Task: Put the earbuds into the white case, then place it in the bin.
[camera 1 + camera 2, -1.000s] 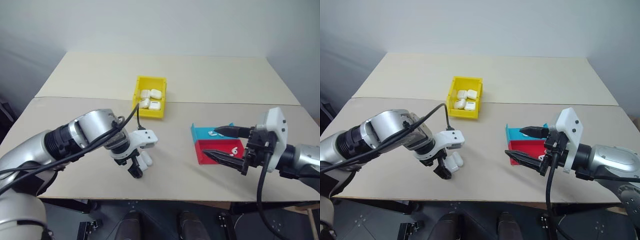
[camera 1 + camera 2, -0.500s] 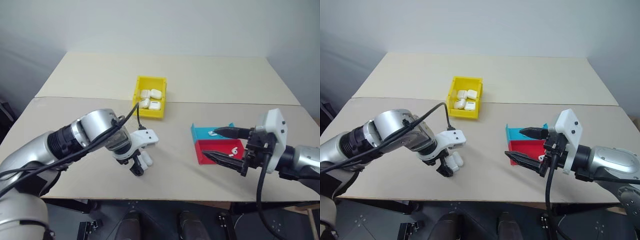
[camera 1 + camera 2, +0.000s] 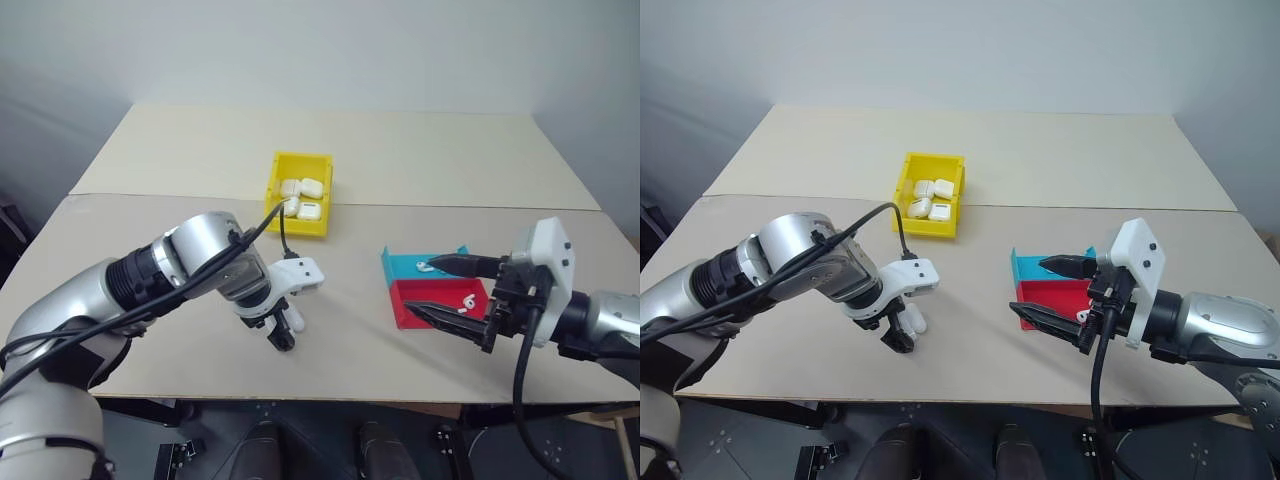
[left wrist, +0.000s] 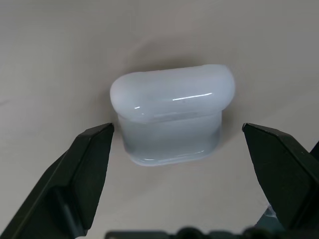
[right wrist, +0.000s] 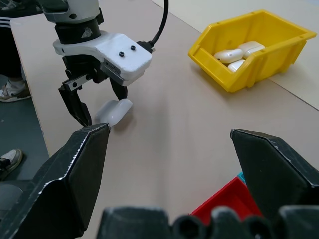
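- Two beige tabletops (image 3: 420, 150) meet along a seam, and everything stands on the nearer one or at that seam.
- The left gripper (image 3: 283, 330) points steeply down at the near tabletop; its black fingers (image 4: 84, 169) stand wide apart on either side of the white case (image 4: 172, 117), and neither finger touches it.
- The right gripper (image 3: 437, 289) reaches in nearly level from the right, its two fingers spread wide, one over the teal half and one over the red half of the tray (image 3: 425, 302); nothing is between them.
- The bin (image 3: 299, 194), bright yellow and open-topped, sits at the seam, well apart from both grippers, with several white cases (image 3: 304, 190) already lying inside.
- The tray, teal at the back and red at the front, lies flat to the right of centre.
- The white case lies on its side on the table with its lid closed, just under the left gripper and near the table's front edge.
- The earbuds (image 3: 468, 300) are tiny: one rests on the red half, and another one (image 3: 425, 267) on the teal half beside the upper right finger.
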Motion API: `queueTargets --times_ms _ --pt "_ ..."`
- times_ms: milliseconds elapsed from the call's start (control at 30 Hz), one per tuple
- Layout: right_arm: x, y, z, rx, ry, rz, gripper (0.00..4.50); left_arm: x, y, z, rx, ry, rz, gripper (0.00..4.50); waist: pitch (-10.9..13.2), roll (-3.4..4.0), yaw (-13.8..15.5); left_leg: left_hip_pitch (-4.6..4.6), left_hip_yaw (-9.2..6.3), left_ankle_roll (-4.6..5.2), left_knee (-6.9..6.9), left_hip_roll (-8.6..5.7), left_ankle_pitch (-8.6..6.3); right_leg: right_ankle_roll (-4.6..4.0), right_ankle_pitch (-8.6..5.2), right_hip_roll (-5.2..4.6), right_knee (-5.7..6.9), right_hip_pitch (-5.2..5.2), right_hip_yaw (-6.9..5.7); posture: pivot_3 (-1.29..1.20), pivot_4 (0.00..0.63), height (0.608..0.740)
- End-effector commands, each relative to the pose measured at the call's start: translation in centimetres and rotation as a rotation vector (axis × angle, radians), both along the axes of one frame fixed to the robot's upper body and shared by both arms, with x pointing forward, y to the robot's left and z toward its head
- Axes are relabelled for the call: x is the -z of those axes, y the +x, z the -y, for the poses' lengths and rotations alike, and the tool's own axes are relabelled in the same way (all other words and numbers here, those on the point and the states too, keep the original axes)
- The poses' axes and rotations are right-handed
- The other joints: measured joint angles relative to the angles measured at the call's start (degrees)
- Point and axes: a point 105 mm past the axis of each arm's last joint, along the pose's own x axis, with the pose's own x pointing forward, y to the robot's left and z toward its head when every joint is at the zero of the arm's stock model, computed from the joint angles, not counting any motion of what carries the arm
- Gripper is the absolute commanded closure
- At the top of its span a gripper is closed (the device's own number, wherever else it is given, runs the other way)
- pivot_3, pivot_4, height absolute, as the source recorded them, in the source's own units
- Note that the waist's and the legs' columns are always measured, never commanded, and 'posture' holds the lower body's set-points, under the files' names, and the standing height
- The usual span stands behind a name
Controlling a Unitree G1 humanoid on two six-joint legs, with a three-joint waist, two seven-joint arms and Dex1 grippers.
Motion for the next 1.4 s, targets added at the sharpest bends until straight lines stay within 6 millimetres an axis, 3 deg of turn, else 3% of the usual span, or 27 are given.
queueTargets --times_ms 33,233,433,567,700,800,933,1167,1400 --pt "-1.1 -0.4 -0.2 -0.015 0.012 0.051 0.00 -0.5 0.0 0.2 0.013 -0.018 0.032 0.01 0.0 0.00 0.0 0.00 0.00 0.00 0.00 0.00 0.00 0.00 0.00 0.00 0.00 0.00 0.00 0.00 0.150 0.740" --pt "-1.1 -0.4 -0.2 -0.013 0.012 0.053 0.00 -0.3 0.0 0.1 0.002 -0.021 0.035 1.75 0.0 0.00 0.0 0.00 0.00 0.00 0.01 0.00 0.00 0.00 0.00 0.00 0.00 0.01 0.00 0.00 0.150 0.740" --pt "-1.0 -0.4 -0.2 -0.011 0.016 0.055 0.00 -0.7 0.2 -1.0 -0.015 -0.008 0.079 1.75 0.0 0.00 -0.1 0.00 0.00 0.00 0.00 0.00 0.00 0.00 0.00 0.00 0.00 0.00 0.00 0.00 0.150 0.740" --pt "-1.0 -0.5 -0.1 -0.008 0.019 0.054 0.00 -2.5 0.9 -2.1 -0.054 -0.103 0.153 1.75 0.0 0.00 -0.3 0.00 0.01 0.00 -0.01 0.01 0.00 0.00 0.00 0.00 0.01 -0.01 0.00 0.00 0.150 0.740" --pt "-0.9 -0.3 0.0 -0.002 0.025 0.056 0.00 -5.6 2.3 -3.2 -0.049 -0.318 0.306 1.75 0.0 0.00 -0.2 0.02 0.02 -0.01 0.00 0.01 0.01 -0.01 0.00 0.00 0.01 0.00 -0.01 0.00 0.150 0.740" --pt "-1.0 -0.1 0.0 -0.006 0.031 0.060 0.00 -8.3 3.1 -3.7 -0.043 -0.614 0.394 1.75 0.0 0.02 0.0 0.04 0.06 -0.01 -0.01 0.01 0.01 -0.02 0.00 -0.04 0.00 0.02 -0.02 0.00 0.150 0.740" --pt "-1.3 0.3 0.0 -0.016 0.032 0.068 0.00 -10.4 3.5 -4.0 -0.001 -0.892 0.487 1.75 0.0 0.02 0.2 0.03 0.06 -0.02 0.01 0.02 0.01 -0.03 0.01 -0.04 0.01 0.02 -0.05 0.00 0.150 0.740" --pt "-1.8 0.5 0.3 -0.028 0.020 0.083 0.00 -11.9 2.4 -3.7 0.114 -1.302 0.413 1.75 0.0 0.05 0.1 0.03 0.11 -0.01 0.00 0.01 0.00 0.00 0.02 -0.06 -0.04 0.05 -0.03 0.00 0.150 0.740" --pt "-2.2 0.9 0.7 -0.028 0.003 0.097 0.00 -12.2 0.3 -3.1 0.375 -1.477 0.368 1.75 0.0 0.06 -0.1 0.05 0.12 -0.01 0.00 0.01 0.01 0.00 0.03 -0.05 -0.02 0.07 -0.02 0.00 0.150 0.740"
